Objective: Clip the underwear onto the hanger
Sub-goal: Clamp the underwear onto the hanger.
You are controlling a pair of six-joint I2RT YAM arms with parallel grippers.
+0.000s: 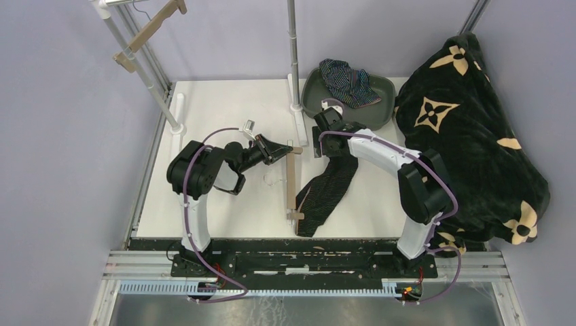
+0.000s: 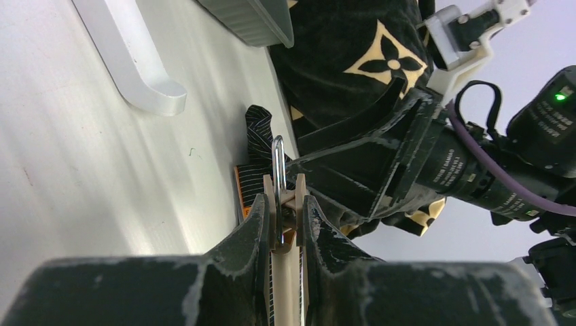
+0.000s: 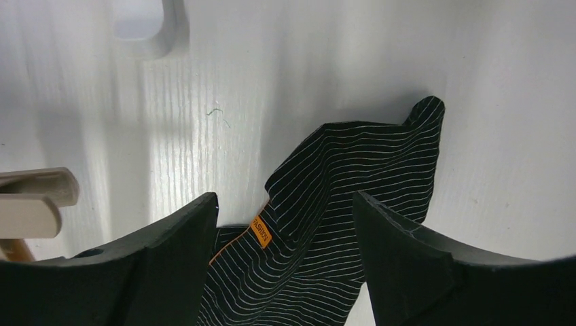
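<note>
A black pinstriped underwear (image 1: 329, 193) lies on the white table beside a wooden hanger (image 1: 291, 183) that my left gripper holds up off the table. My left gripper (image 1: 284, 151) is shut on the hanger's clip (image 2: 282, 197) at the bar's far end, squeezing its two wooden halves. My right gripper (image 1: 325, 146) hovers open over the top corner of the underwear (image 3: 353, 176), its fingers (image 3: 170, 251) either side of the cloth and orange label without touching. A navy striped underwear (image 1: 350, 81) rests in the green bin (image 1: 312, 102).
A big black blanket (image 1: 469, 136) with tan flowers is heaped at the right. A rack pole (image 1: 293, 54) with its white foot (image 1: 299, 125) stands behind the hanger. A second wooden hanger (image 1: 149, 30) hangs on the rack at the far left.
</note>
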